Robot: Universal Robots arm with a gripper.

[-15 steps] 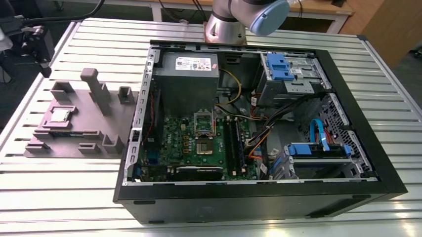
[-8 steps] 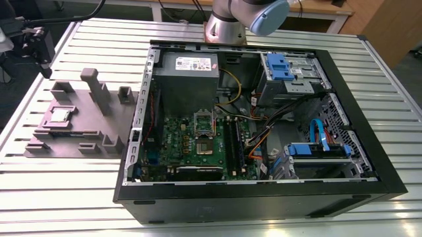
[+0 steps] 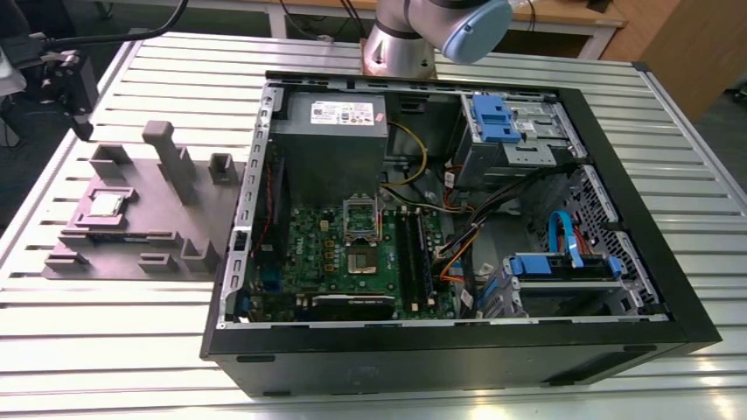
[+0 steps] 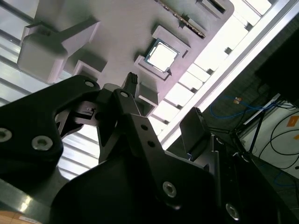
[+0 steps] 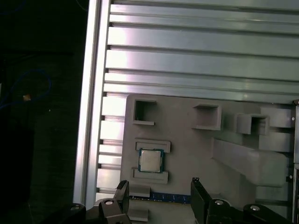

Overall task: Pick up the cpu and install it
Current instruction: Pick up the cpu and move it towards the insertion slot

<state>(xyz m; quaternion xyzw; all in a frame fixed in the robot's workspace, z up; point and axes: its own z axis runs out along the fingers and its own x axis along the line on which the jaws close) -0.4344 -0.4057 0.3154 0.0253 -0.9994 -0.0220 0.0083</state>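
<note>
One cpu: flat in a pocket of the grey fixture, 9 o'clock from the open computer case, exterior view.
Hand: spread, empty, hovering near the cpu, not touching.

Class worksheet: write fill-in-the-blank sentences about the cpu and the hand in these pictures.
1. The cpu lies toward the exterior view's ____ of the computer case.
2. It rests in the grey holder, metal top facing ____.
3. The hand is ____.
4. The hand holds ____.
Missing words: left; up; open; nothing.
</note>
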